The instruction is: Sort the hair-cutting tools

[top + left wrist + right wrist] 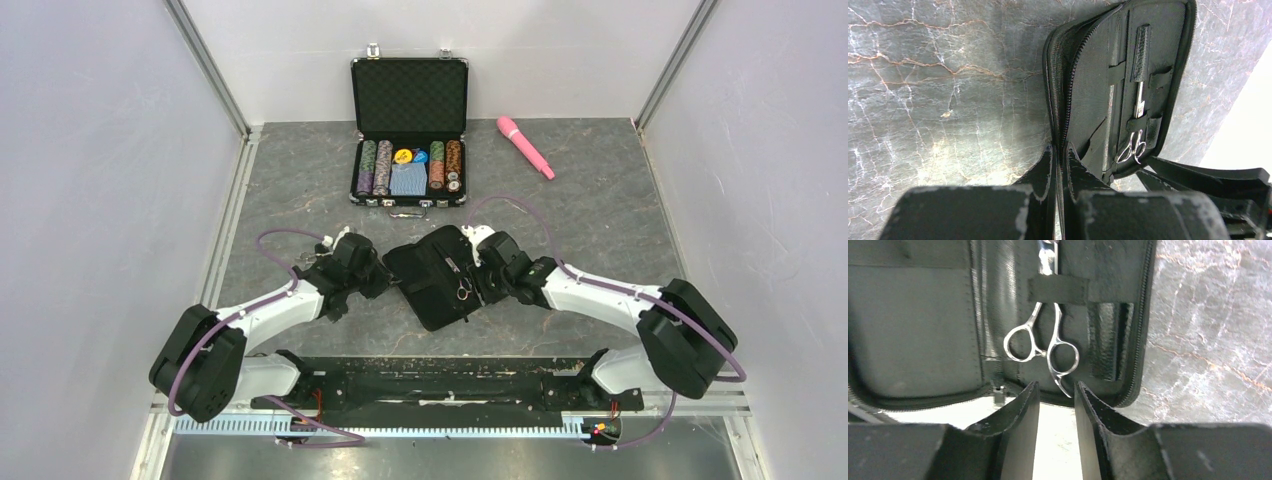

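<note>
A black fabric pouch [430, 280] lies unzipped and spread open on the grey table between my two arms. Slim silver scissors [464, 288] with ring handles sit inside it under elastic straps [1058, 290]. My left gripper [1062, 147] is shut on the pouch's zipper edge [1055, 100] on the left side, with the scissors [1133, 149] to its right. My right gripper [1057, 386] stands open just short of the scissors' ring handles [1040, 342], with nothing between its fingers. In the overhead view the right gripper [478, 283] hangs over the pouch's right half.
An open black case [408, 130] with poker chips stands behind the pouch. A pink wand [525, 146] lies to its right at the back. White walls close in the table on the left, right and rear.
</note>
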`<state>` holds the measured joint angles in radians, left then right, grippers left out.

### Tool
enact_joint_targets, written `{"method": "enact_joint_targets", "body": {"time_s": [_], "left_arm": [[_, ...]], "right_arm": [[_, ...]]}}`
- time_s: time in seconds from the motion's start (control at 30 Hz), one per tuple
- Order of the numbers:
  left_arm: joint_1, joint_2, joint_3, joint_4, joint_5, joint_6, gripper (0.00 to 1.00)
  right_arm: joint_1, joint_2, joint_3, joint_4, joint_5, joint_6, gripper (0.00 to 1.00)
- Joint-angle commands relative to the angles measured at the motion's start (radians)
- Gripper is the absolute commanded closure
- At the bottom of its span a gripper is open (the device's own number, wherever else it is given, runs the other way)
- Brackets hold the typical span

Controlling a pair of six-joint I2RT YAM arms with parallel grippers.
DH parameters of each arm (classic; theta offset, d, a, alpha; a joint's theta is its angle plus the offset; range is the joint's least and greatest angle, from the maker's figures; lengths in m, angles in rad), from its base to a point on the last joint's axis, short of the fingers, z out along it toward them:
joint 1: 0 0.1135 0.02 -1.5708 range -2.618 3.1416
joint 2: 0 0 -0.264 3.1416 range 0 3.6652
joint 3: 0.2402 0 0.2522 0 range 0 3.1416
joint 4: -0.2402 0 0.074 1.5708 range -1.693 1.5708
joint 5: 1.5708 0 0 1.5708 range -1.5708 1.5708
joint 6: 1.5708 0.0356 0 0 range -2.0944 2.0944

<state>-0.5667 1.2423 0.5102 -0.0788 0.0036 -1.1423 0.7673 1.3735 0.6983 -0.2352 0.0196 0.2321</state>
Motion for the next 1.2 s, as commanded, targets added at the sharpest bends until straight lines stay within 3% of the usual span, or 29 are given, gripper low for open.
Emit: {"method": "enact_joint_targets", "body": {"time_s": [0.0,0.57,0.83,0.97,1.07,1.17], "left_arm": [[-0.003,-0.010,0.024,0.003,0.025,0.058,0.98],[-0.003,-0.014,0.022,0.000,0.039,0.071,0.98],[-0.004,0.004,0.032,0.001,0.053,0.088,0.98],[-0.010,0.038,0.055,0.015,0.085,0.107,0.97],[-0.012,0.033,0.062,0.011,0.077,0.108,0.81],[-0.010,-0.014,0.087,-0.059,0.005,0.136,0.49]], "right_arm": [[0.008,0.030,0.034,-0.031,0.088,-0.025,0.67],[0.042,0.177,0.115,0.009,0.089,-0.070,0.85],[0.042,0.154,0.125,0.004,0.084,-0.078,0.82],[0.043,0.071,0.086,0.005,0.098,-0.070,0.69],[0.043,-0.006,0.052,0.012,0.126,-0.068,0.53],[0.042,-0.084,0.018,0.041,0.145,-0.072,0.45]]}}
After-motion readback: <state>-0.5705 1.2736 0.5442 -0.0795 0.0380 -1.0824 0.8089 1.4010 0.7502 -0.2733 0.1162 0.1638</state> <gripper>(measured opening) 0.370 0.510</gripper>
